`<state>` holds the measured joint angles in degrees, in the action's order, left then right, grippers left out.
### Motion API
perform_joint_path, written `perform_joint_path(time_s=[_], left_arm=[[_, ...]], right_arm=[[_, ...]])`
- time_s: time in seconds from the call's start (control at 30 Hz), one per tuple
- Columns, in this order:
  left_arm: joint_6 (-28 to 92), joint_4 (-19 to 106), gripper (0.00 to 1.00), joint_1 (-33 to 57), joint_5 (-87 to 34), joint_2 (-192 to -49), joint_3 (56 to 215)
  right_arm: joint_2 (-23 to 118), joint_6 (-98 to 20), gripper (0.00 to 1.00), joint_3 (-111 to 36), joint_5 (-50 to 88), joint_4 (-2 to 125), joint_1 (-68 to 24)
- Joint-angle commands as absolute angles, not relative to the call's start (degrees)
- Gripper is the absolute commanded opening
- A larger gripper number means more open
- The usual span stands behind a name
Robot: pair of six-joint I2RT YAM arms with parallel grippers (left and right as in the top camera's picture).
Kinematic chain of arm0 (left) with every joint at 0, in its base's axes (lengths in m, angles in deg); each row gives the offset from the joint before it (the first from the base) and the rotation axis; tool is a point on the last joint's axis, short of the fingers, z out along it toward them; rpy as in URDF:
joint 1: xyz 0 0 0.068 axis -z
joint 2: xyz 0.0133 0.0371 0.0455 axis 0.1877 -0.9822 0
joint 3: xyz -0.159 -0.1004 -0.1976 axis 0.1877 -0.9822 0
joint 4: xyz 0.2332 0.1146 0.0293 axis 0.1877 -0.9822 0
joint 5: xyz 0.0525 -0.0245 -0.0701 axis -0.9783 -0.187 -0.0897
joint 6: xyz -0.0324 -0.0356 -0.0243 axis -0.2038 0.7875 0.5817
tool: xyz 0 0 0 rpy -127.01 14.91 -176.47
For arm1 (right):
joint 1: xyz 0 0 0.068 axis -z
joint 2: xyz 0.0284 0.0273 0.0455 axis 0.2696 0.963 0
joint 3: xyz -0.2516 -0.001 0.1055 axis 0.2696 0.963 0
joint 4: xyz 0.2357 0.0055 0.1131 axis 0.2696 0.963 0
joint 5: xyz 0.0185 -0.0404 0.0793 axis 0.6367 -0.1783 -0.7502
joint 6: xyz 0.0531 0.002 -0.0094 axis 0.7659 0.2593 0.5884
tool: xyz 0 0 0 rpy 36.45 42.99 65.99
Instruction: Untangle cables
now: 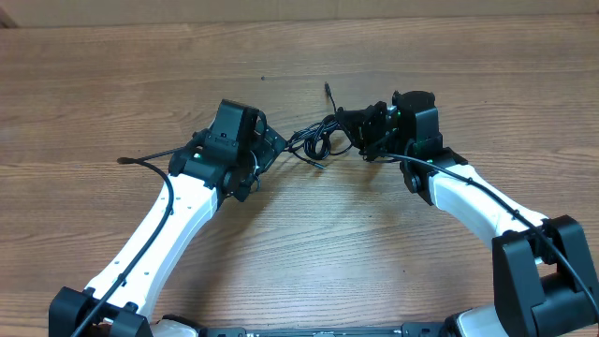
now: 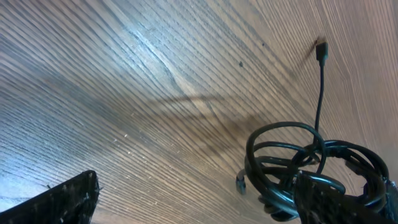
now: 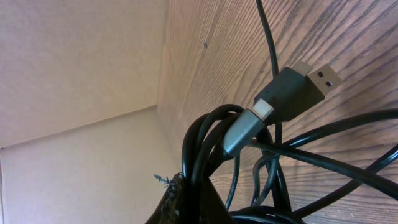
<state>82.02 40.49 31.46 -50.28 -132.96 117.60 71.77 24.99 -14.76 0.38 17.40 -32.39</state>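
The right gripper (image 1: 360,134) is pinched shut on a bunch of the cables (image 1: 318,142), which hang above the table (image 1: 299,262) between the two arms. The left gripper (image 1: 279,145) stands wide open just beside the clump, holding nothing. One plug end (image 1: 328,88) trails free. The loops are all in one clump, so I judge the untangling barely begun.

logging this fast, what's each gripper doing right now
Left gripper: open, holding nothing, right next to the cables.
Right gripper: shut on the cables.
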Motion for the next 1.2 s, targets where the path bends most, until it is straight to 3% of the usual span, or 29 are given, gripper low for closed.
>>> perform_joint_path(time_s=[0.0,0.3,0.57,1.17], left_arm=[[80.21,40.69,1.00,31.90,-46.56,-131.72,118.72],[66.31,47.25,1.00,36.75,-44.81,-131.72,118.72],[54.00,49.08,1.00,39.84,-55.04,-131.72,118.72],[47.86,50.04,1.00,42.46,-58.32,-136.94,118.72]], right_arm=[[71.94,23.63,0.04,-14.91,1.45,16.83,-32.52],[71.94,23.52,0.04,-14.91,2.28,17.01,-32.52],[71.94,23.52,0.04,-14.91,1.77,17.01,-32.52],[71.94,23.52,0.04,-14.91,1.53,17.01,-32.52]])
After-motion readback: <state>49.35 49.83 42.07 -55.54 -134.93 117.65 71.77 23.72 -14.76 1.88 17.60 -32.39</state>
